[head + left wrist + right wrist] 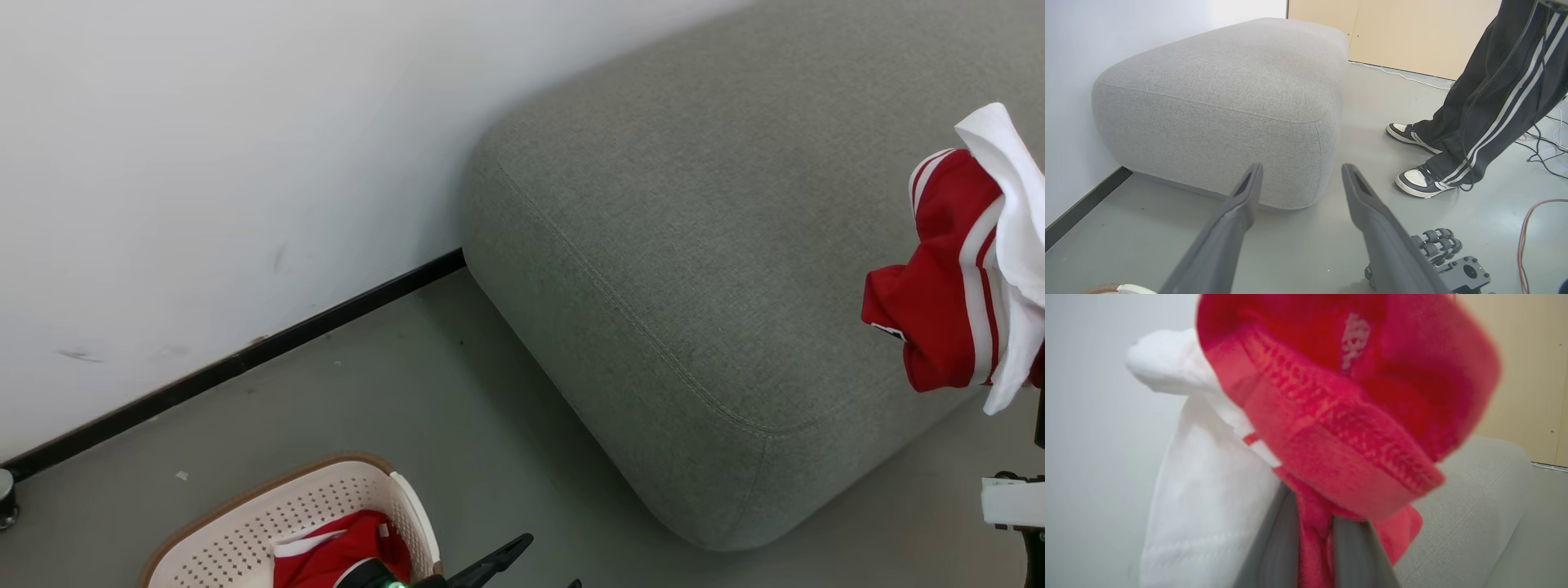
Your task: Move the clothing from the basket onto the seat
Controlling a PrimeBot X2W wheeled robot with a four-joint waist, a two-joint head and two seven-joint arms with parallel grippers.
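Red clothing with white stripes; grey woven seat; cream perforated basket, brown-rimmed; black trousers, white-striped.

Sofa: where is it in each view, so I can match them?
Head view: the sofa spans the centre and right.
Left wrist view: upper left to centre, beyond the left gripper.
Right wrist view: lower right, behind the red garment.
Shared landmark: the white wall beside it.

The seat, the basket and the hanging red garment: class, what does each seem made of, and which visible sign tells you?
Seat: matte grey woven upholstery; weave and stitched seam show. Basket: probably moulded plastic; cream wall with rows of holes. Garment: soft fabric, perhaps synthetic knit; it drapes and folds, hem stitched.
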